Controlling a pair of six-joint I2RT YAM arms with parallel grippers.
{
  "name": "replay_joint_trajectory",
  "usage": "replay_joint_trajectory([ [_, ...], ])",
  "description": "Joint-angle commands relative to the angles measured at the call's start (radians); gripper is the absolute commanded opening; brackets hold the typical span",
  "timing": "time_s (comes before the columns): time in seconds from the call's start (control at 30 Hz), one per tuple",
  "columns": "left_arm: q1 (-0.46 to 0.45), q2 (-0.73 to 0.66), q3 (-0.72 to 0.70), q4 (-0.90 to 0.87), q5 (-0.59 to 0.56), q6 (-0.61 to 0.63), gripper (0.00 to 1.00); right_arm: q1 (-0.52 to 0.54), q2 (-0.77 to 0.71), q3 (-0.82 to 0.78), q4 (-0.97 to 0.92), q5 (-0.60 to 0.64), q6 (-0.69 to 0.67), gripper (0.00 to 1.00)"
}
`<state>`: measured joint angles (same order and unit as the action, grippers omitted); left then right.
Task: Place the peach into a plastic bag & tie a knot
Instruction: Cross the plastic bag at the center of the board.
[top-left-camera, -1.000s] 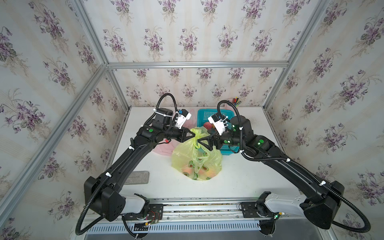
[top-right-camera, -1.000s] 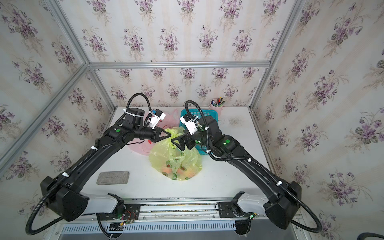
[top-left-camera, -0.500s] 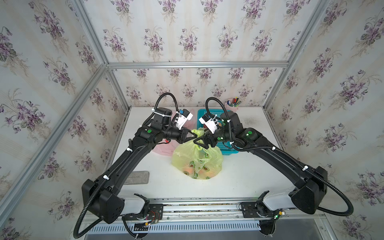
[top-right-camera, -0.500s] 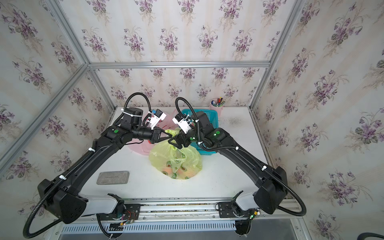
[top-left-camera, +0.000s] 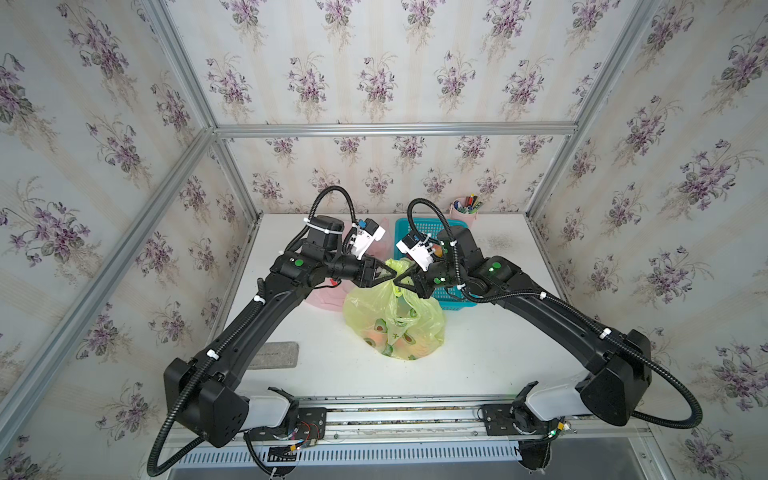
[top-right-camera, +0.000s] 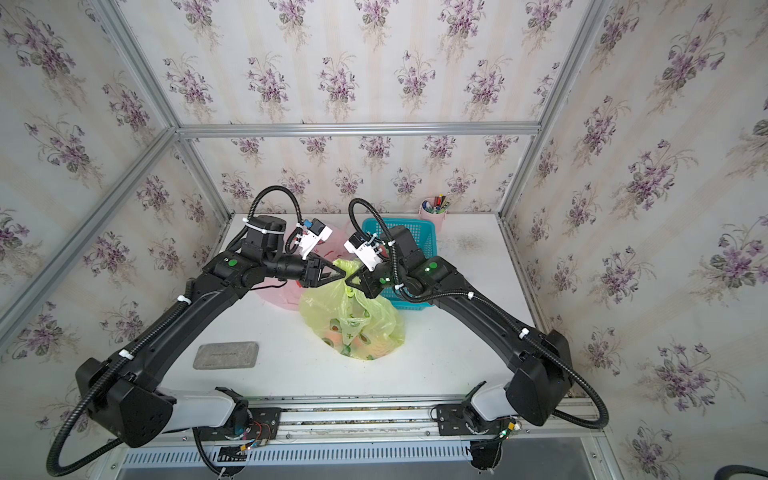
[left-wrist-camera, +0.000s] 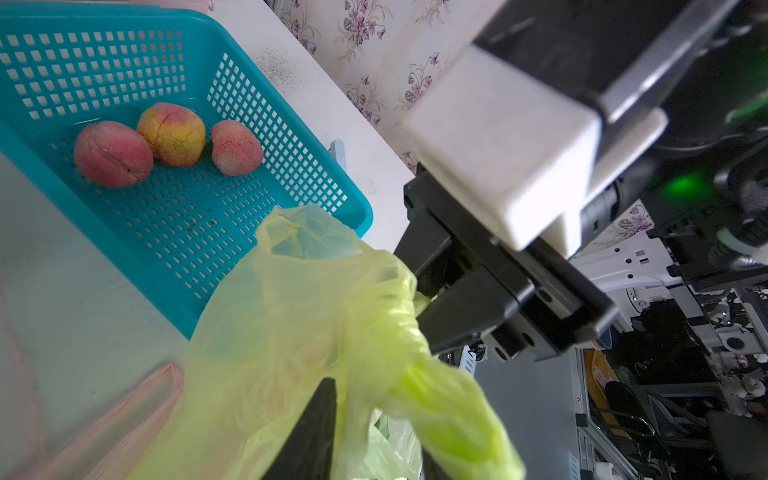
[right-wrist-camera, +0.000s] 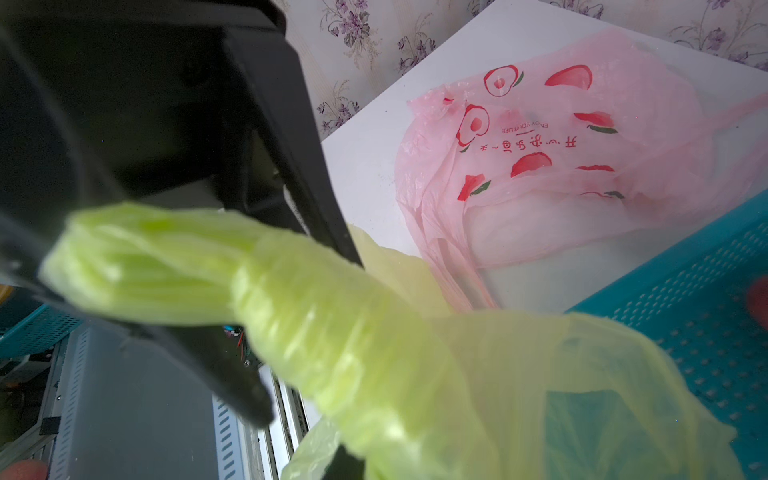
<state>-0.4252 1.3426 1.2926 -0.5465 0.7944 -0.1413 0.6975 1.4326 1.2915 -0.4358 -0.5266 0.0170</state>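
Peaches (left-wrist-camera: 171, 134) first: three red-and-yellow round ones sit bunched together in the teal plastic mesh basket (left-wrist-camera: 137, 266) at the back of the white worktop (top-left-camera: 498, 353). The left wrist view gives a good look at them. Some peachy-orange blobs (top-left-camera: 375, 332) also show through the lower part of the yellow-green thin plastic bag (top-left-camera: 395, 328), but the plastic is printed and crinkly, so I can't tell how many are in there. That bag sits slumped on the worktop just in front of the basket, with its top drawn up between the two arms. Same story in both top views (top-right-camera: 353, 320).

The right pincer (left-wrist-camera: 424, 303) is clamped on the bunched plastic near the top of the bag, jaws pinched together with a bit of green squeezed between them. The left pincer (right-wrist-camera: 305, 332) is the opposite: its jaws stand apart, and the twisted green handle strand (right-wrist-camera: 166, 257) runs through the gap with its end poking out past the fingers. Can't tell whether the strand touches either finger. From above, the two pincer tips nearly meet nose to nose right over the bag.

Other stuff: a pink thin plastic bag (right-wrist-camera: 561, 166) with red fruit prints lies flat just beside the green one, partly under the left arm. A grey flat block (top-left-camera: 274, 355) lies on the left arm's side of the worktop, well apart from the rest. A pink cup of pens (top-left-camera: 465, 208) stands at the back wall, behind the basket.
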Motion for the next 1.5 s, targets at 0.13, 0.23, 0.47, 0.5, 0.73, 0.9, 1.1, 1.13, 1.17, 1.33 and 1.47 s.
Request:
replay_joint_trajectory([
  [0.13, -0.001, -0.052, -0.103, 0.01, -0.071, 0.018, 0.64, -0.024, -0.016, -0.029, 0.055, -0.024, 0.019, 0.05],
  [0.23, -0.003, -0.053, -0.132, 0.01, -0.107, 0.026, 0.67, -0.03, -0.015, -0.035, 0.071, -0.052, 0.03, 0.02],
  [0.47, -0.055, 0.0, -0.131, 0.01, -0.166, 0.04, 0.68, -0.03, -0.02, -0.042, 0.118, -0.109, 0.068, 0.0],
  [0.5, -0.06, 0.005, -0.13, 0.01, -0.175, 0.042, 0.67, -0.03, -0.02, -0.041, 0.118, -0.115, 0.069, 0.0],
  [0.73, -0.064, 0.011, -0.129, 0.008, -0.179, 0.043, 0.28, -0.031, -0.026, -0.038, 0.09, -0.092, 0.06, 0.0],
  [0.9, -0.064, -0.01, -0.125, 0.007, -0.21, 0.041, 0.07, -0.032, -0.031, -0.043, 0.061, -0.07, 0.054, 0.18],
  [1.1, -0.063, -0.03, -0.105, -0.01, -0.227, 0.049, 0.04, -0.032, -0.04, -0.059, 0.034, -0.04, 0.043, 0.3],
  [1.13, -0.064, -0.03, -0.103, -0.013, -0.225, 0.051, 0.04, -0.032, -0.041, -0.062, 0.034, -0.039, 0.043, 0.29],
  [1.17, -0.064, -0.028, -0.098, -0.016, -0.222, 0.051, 0.04, -0.032, -0.044, -0.065, 0.034, -0.035, 0.043, 0.27],
  [1.33, -0.064, -0.031, -0.087, -0.019, -0.223, 0.051, 0.04, -0.032, -0.044, -0.073, 0.022, 0.017, 0.035, 0.18],
  [1.47, -0.063, -0.039, -0.082, -0.021, -0.179, 0.049, 0.03, -0.032, -0.034, -0.077, 0.03, 0.064, 0.041, 0.06],
])
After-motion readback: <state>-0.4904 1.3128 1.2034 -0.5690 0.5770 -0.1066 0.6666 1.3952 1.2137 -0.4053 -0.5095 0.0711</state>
